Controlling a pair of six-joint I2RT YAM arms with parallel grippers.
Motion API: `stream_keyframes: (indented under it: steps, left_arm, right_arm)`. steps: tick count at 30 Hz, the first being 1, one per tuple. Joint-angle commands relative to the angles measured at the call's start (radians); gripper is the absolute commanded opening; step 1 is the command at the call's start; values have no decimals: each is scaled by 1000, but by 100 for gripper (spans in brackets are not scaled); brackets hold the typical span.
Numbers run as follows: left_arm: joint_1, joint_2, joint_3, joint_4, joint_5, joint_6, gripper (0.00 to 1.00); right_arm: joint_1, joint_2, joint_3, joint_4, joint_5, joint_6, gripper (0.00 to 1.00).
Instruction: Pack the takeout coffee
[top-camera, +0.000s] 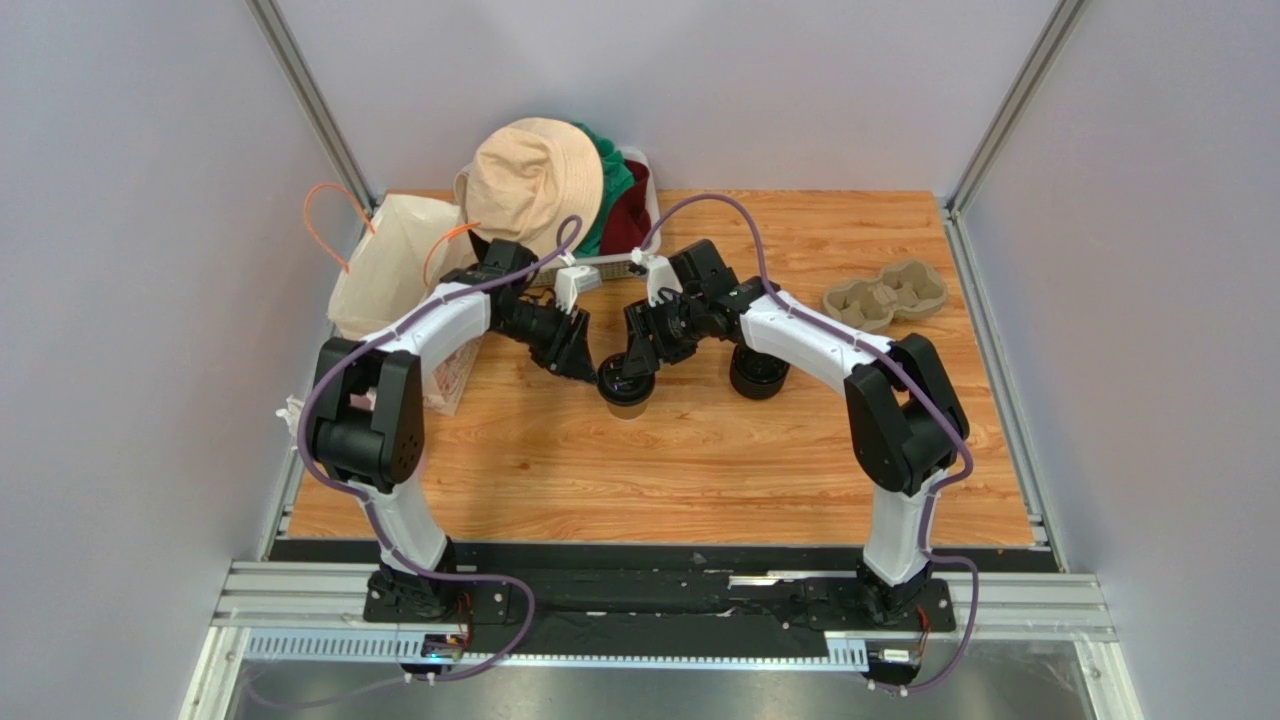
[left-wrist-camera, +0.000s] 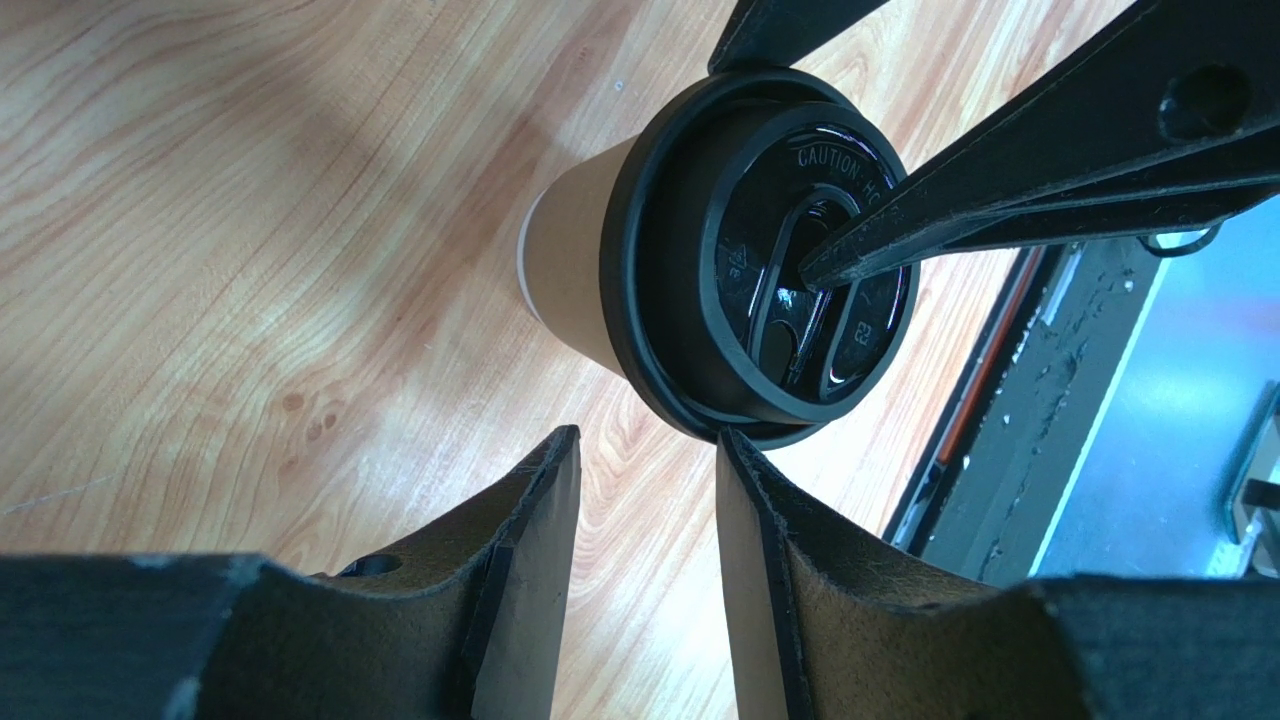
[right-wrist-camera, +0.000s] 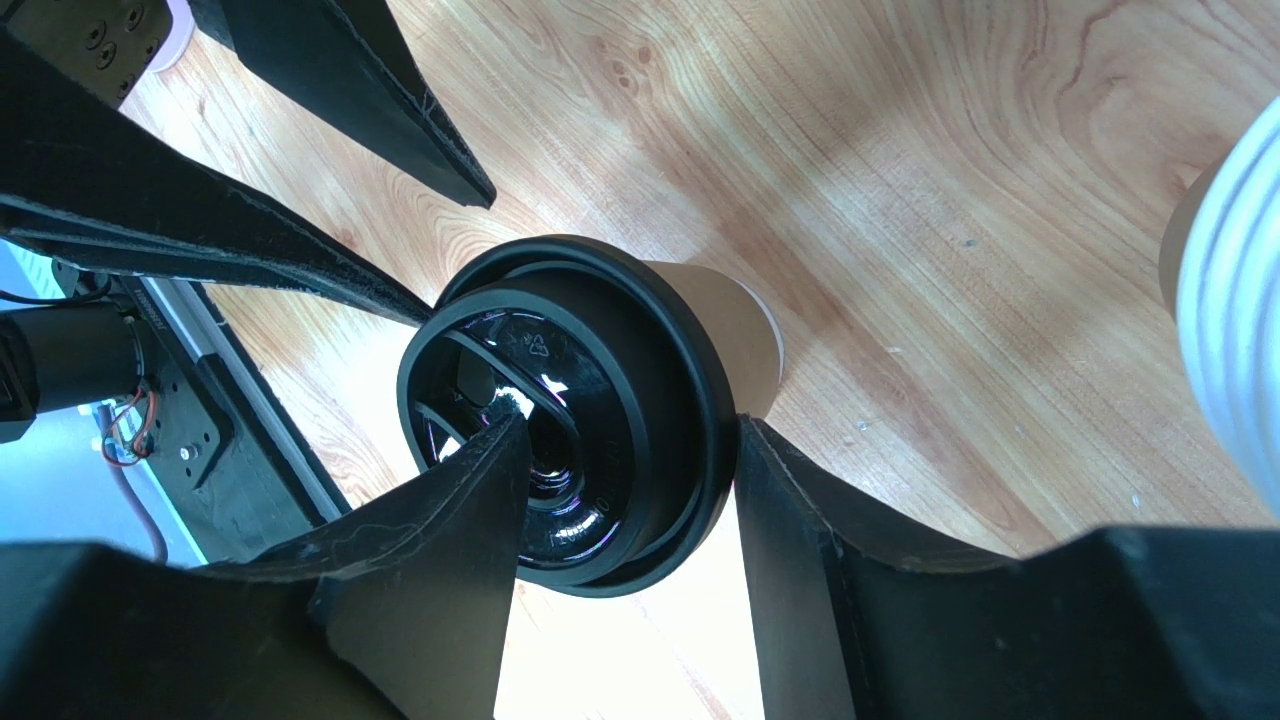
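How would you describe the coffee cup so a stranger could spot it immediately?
Start at the wooden table and look to its very middle. There stands a small paper cup with brown sides and a black lid, the right fingers closed on that lid. It is the only lidded brown cup in view.

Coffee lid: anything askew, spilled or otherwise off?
No spill or damage visible. The lid looks seated on the cup. Only oddity: the right hand straddles its rim, one finger on the lid's top, one outside; grip unclear.
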Motion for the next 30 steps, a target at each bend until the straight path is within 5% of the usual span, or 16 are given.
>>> stream_keyframes:
  steps: [1, 16, 30]
  left_arm:
    - [-1, 26, 32, 25, 17, -19, 47]
    - [-1, 30, 34, 13, 72, -14, 47]
    - [-61, 100, -6, -16, -170, 15, 37]
  right_arm:
    - [6, 19, -41, -85, 93, -51, 54]
    - [7, 21, -43, -78, 94, -49, 54]
    - [15, 19, -55, -93, 156, -65, 54]
